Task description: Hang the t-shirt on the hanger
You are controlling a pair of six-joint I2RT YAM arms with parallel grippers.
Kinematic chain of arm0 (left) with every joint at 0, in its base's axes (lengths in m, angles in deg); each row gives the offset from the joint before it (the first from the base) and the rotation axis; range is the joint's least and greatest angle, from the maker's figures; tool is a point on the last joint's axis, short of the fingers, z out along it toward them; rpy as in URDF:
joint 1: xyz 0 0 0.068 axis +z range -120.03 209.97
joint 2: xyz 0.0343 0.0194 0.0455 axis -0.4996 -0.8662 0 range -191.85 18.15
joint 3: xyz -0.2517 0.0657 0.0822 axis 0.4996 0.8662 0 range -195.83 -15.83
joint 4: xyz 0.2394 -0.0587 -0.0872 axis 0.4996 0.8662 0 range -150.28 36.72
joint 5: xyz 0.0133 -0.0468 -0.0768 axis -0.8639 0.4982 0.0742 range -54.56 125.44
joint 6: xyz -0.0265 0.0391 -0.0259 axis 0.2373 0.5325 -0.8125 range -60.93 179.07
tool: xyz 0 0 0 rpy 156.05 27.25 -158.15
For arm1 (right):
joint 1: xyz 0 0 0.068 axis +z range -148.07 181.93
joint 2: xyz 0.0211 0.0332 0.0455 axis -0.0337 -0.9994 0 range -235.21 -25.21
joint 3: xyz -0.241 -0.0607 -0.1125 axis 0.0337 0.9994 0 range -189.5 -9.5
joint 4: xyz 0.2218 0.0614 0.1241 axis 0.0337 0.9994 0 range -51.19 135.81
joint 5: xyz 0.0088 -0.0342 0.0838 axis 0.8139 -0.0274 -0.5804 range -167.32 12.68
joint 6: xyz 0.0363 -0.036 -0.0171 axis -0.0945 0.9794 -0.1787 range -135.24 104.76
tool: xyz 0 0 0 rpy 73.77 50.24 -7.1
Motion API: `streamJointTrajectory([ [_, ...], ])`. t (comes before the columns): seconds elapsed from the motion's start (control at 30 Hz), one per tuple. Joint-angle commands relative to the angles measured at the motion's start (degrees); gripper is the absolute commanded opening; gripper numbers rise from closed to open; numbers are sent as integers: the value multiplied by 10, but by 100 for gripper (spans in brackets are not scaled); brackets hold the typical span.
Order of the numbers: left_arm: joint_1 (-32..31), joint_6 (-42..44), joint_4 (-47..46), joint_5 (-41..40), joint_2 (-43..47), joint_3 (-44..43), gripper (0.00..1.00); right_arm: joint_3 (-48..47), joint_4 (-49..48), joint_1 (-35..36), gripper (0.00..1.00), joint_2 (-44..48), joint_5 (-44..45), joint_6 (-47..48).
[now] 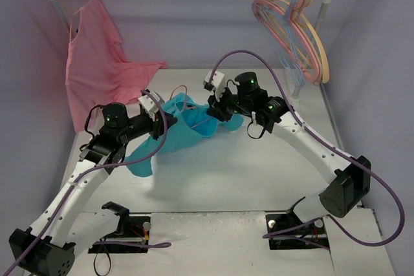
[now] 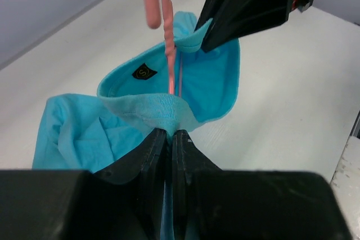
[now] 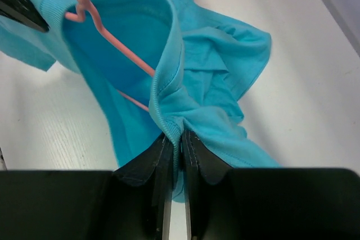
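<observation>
Your left fingers (image 2: 147,164) and right fingers (image 3: 158,167) each pinch the t-shirt (image 2: 209,85) neckband, the hanger (image 2: 170,54) seemingly threaded through it.

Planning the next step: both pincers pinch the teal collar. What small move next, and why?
The left pincer and right pincer hold the t-shirt by its open neck, and the hanger already runs through it. So probably lower both slightly, sliding the collar further down it.
</observation>
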Motion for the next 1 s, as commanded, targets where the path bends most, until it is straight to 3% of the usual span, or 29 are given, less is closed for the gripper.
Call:
streamJointTrajectory([
  [0.0, 0, -36, -119, 1, 29, 2, 0, 6, -11, 1, 14, 27, -11, -5],
  [0.4, -1, -119, -233, 47, 53, 102, 0, -55, 10, -3, 43, 1, -7, 6],
  [0.73, -1, -101, -222, 52, 57, 103, 0, -106, 109, -75, 45, -2, -43, 116],
  [0.97, -1, -100, -221, 63, 51, 98, 0, -57, 137, -80, 46, -18, -5, 211],
])
